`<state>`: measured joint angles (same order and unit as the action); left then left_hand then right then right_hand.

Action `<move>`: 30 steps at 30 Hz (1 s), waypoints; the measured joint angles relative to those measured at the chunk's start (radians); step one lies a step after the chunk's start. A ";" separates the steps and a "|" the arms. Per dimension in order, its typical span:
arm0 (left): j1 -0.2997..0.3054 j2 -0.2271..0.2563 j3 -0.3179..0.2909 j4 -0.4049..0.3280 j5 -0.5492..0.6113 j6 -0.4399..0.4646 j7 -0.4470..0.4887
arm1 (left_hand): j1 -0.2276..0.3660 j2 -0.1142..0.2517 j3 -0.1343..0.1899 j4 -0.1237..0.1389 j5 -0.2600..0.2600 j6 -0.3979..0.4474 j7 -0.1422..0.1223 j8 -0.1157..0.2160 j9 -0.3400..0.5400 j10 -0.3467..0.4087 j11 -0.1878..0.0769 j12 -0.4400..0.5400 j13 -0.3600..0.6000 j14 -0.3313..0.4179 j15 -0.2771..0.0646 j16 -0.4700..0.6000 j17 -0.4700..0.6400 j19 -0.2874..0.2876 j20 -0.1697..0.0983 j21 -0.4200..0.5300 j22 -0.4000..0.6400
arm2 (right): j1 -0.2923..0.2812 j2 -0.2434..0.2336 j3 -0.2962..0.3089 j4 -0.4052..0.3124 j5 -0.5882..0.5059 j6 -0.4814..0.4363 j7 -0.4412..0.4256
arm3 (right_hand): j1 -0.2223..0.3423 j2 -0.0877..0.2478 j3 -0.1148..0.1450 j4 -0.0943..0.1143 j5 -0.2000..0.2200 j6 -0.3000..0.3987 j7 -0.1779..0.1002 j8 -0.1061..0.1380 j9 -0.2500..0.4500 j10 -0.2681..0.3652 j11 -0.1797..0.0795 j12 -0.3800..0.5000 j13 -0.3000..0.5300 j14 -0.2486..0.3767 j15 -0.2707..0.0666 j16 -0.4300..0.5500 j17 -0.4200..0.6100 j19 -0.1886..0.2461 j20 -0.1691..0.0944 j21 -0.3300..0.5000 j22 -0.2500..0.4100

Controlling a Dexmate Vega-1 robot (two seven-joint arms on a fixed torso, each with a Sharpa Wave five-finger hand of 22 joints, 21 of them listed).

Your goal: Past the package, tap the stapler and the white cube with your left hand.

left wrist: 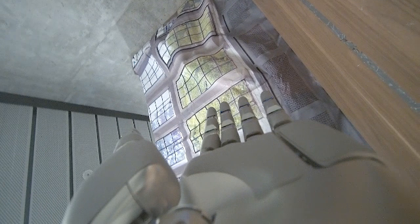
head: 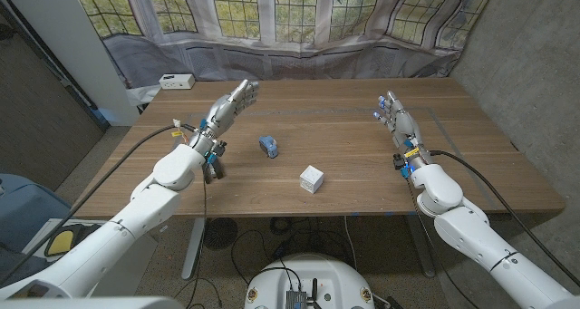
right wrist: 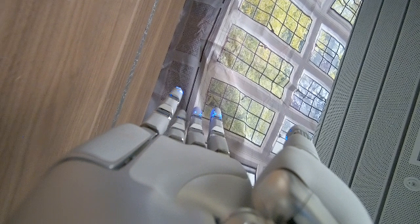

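The wooden table (head: 362,119) carries two small objects near its middle: a blue stapler (head: 269,146) and, nearer the robot and toward its right, a white cube (head: 312,178); the two stand apart with bare wood between them. A white box (head: 176,81) sits on the table's far left corner, well apart from the stapler, and a curtained window (head: 299,14) runs behind the far edge. Nothing stands between the stapler and the left hand (head: 231,103). Bare wood surrounds the stapler on all sides, out to the far edge and across to the right edge. The left hand is raised above the table, to the left of the stapler and farther from the robot than it; its fingers (left wrist: 226,122) are extended straight and close together, released, grasping nothing, and not touching the stapler. The white cube lies farther from this hand than the stapler does. The right hand (head: 397,119) is held up well to the right of the stapler, near the table's right side; its fingers (right wrist: 190,122) are likewise straight and released, holding nothing.
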<state>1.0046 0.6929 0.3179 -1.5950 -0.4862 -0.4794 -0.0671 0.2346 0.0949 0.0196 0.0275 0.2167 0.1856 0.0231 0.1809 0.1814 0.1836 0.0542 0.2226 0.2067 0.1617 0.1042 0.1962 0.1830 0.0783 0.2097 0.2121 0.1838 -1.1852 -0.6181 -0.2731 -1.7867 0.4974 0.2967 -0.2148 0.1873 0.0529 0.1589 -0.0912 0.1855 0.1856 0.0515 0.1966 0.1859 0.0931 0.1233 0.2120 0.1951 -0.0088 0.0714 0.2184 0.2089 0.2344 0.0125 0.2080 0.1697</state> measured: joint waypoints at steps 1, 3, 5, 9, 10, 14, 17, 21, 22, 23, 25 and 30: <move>-0.002 -0.008 -0.001 0.009 -0.019 -0.001 -0.008 | 0.000 0.000 0.000 0.000 0.000 -0.008 0.002 0.000 0.000 -0.006 0.006 -0.002 0.000 -0.005 -0.005 0.000 -0.001 0.000 0.000 0.003 0.000 | 0.004 -0.001 -0.001 0.004 0.001 0.000 0.004 | 0.000 0.000 0.000 0.000 0.000 -0.003 -0.002 -0.002 0.000 0.000 0.000 0.000 0.000 0.000 0.000 0.000 0.000 0.000 0.000 0.000 0.000; -0.004 -0.020 -0.001 0.022 -0.047 -0.002 -0.017 | 0.003 -0.003 -0.003 -0.003 -0.006 -0.024 0.015 -0.004 0.000 -0.022 0.014 -0.008 -0.002 -0.015 -0.006 -0.004 -0.002 0.009 0.000 0.004 0.000 | 0.011 -0.002 -0.004 0.011 0.004 0.000 0.012 | 0.000 0.000 0.000 0.000 0.000 -0.007 0.000 -0.005 0.000 0.000 0.000 0.000 0.000 -0.004 -0.004 0.000 0.000 0.005 -0.005 0.000 0.000; -0.006 -0.032 -0.001 0.036 -0.068 -0.002 -0.021 | 0.005 -0.005 -0.004 -0.004 -0.008 -0.041 0.024 -0.004 -0.004 -0.031 0.023 -0.012 -0.002 -0.016 -0.004 -0.008 -0.002 0.020 -0.009 0.004 -0.001 | 0.017 -0.004 -0.007 0.018 0.006 0.000 0.021 | -0.004 -0.004 -0.002 -0.002 0.000 -0.018 0.000 -0.008 0.000 -0.003 0.003 0.000 0.000 -0.004 -0.004 -0.004 0.000 0.003 -0.008 0.000 0.000; -0.012 -0.054 -0.001 0.061 -0.096 0.000 -0.021 | 0.005 -0.005 -0.004 -0.004 -0.008 -0.071 0.051 -0.004 -0.005 -0.045 0.037 -0.016 -0.002 -0.027 -0.004 -0.008 -0.002 0.037 -0.055 0.004 -0.003 | 0.028 -0.006 -0.013 0.035 0.009 0.001 0.035 | -0.011 -0.011 -0.006 -0.006 0.000 -0.034 -0.013 -0.008 0.000 -0.030 0.003 -0.015 0.000 -0.027 -0.004 -0.015 0.000 -0.026 -0.008 -0.012 0.000; -0.013 -0.059 -0.001 0.068 -0.100 0.001 -0.021 | 0.010 -0.010 -0.004 -0.004 -0.008 -0.078 0.058 -0.004 -0.005 -0.048 0.041 -0.016 -0.002 -0.034 -0.002 -0.012 -0.002 0.038 -0.068 0.004 -0.003 | 0.030 -0.006 -0.014 0.039 0.010 0.002 0.039 | -0.011 -0.011 -0.008 -0.008 0.000 -0.037 -0.015 -0.008 0.000 -0.042 0.001 -0.018 0.000 -0.037 -0.003 -0.016 0.000 -0.034 -0.006 -0.015 0.000; -0.023 -0.081 0.007 0.099 -0.116 0.007 -0.021 | 0.009 -0.009 -0.008 -0.008 -0.008 -0.097 0.077 -0.004 -0.005 -0.059 0.040 -0.019 -0.007 -0.051 0.001 -0.012 -0.002 0.034 -0.092 0.004 -0.007 | 0.047 -0.005 -0.023 0.068 0.020 0.010 0.061 | -0.015 -0.015 -0.009 -0.009 0.000 -0.042 -0.012 -0.008 0.000 -0.068 0.000 -0.024 0.000 -0.058 0.000 -0.024 0.000 -0.061 -0.007 -0.024 0.000; -0.030 -0.093 0.013 0.118 -0.122 0.012 -0.021 | 0.009 -0.009 -0.006 -0.011 -0.008 -0.104 0.084 -0.008 -0.005 -0.070 0.040 -0.023 -0.007 -0.058 -0.004 -0.012 -0.002 0.024 -0.103 -0.005 -0.007 | 0.057 -0.001 -0.028 0.091 0.032 0.015 0.079 | -0.014 -0.023 -0.012 -0.012 0.000 -0.063 0.015 -0.015 0.000 -0.078 0.009 -0.024 0.000 -0.067 -0.002 -0.024 0.000 -0.065 -0.011 -0.024 0.000; -0.039 -0.107 0.022 0.140 -0.128 0.025 -0.021 | 0.014 -0.004 -0.004 -0.012 -0.008 -0.112 0.081 -0.008 -0.005 -0.075 0.046 -0.023 -0.007 -0.064 0.001 -0.012 -0.002 0.021 -0.100 -0.011 -0.007 | 0.071 0.006 -0.035 0.122 0.051 0.020 0.102 | -0.011 -0.027 -0.012 -0.012 0.000 -0.075 0.029 -0.016 0.000 -0.079 0.011 -0.024 0.000 -0.067 -0.002 -0.024 0.000 -0.067 -0.012 -0.024 0.000; -0.040 -0.108 0.023 0.143 -0.129 0.030 -0.021 | 0.014 -0.004 -0.004 -0.012 -0.008 -0.113 0.082 -0.008 -0.005 -0.075 0.046 -0.023 -0.007 -0.064 0.001 -0.012 -0.002 0.018 -0.097 -0.011 -0.007 | 0.074 0.008 -0.036 0.131 0.056 0.022 0.108 | -0.011 -0.027 -0.012 -0.012 0.000 -0.075 0.029 -0.016 0.000 -0.079 0.011 -0.024 0.000 -0.067 -0.002 -0.024 0.000 -0.067 -0.012 -0.024 0.000; -0.041 -0.110 0.025 0.146 -0.129 0.035 -0.021 | 0.014 -0.004 -0.004 -0.012 -0.008 -0.113 0.082 -0.008 -0.005 -0.075 0.046 -0.023 -0.007 -0.064 0.001 -0.012 -0.002 0.015 -0.094 -0.011 -0.007 | 0.076 0.009 -0.037 0.136 0.059 0.023 0.111 | -0.011 -0.027 -0.012 -0.012 0.000 -0.075 0.029 -0.016 0.000 -0.079 0.011 -0.024 0.000 -0.067 -0.002 -0.024 0.000 -0.067 -0.012 -0.024 0.000; -0.043 -0.112 0.028 0.150 -0.129 0.046 -0.018 | 0.014 -0.004 -0.004 -0.012 -0.008 -0.113 0.082 -0.008 -0.005 -0.075 0.046 -0.023 -0.007 -0.064 0.001 -0.012 -0.002 0.013 -0.092 -0.011 -0.007 | 0.081 0.011 -0.039 0.144 0.066 0.023 0.117 | -0.011 -0.027 -0.012 -0.012 0.000 -0.075 0.029 -0.016 0.000 -0.079 0.011 -0.024 0.000 -0.067 -0.002 -0.024 0.000 -0.067 -0.012 -0.024 0.000; -0.047 -0.115 0.035 0.159 -0.129 0.064 -0.010 | 0.014 -0.004 -0.004 -0.012 -0.008 -0.113 0.082 -0.008 -0.005 -0.075 0.046 -0.023 -0.007 -0.069 -0.005 -0.012 -0.002 0.013 -0.092 -0.011 -0.007 | 0.087 0.015 -0.045 0.166 0.083 0.023 0.133 | -0.011 -0.027 -0.012 -0.012 0.000 -0.075 0.029 -0.016 0.000 -0.075 0.007 -0.024 0.000 -0.067 -0.002 -0.024 0.000 -0.067 -0.012 -0.024 0.000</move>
<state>0.9580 0.5780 0.3529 -1.4359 -0.6153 -0.4153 -0.0776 0.2491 0.0910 0.0154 0.0150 0.2090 0.0726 0.1053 0.1730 0.1766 0.1086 0.0999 0.1993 0.1999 0.0926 0.0995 0.1845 0.1813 0.0911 0.1177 0.2014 0.1766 -1.0985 -0.6033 -0.3178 -1.6206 0.5805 0.3200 -0.0814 0.1767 0.0264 0.1466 -0.1034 0.1855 0.1104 0.0802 0.1810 0.1860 0.0178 0.1302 0.1885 0.1953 -0.0755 0.0695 0.1943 0.2091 0.1678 0.0000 0.1843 0.1697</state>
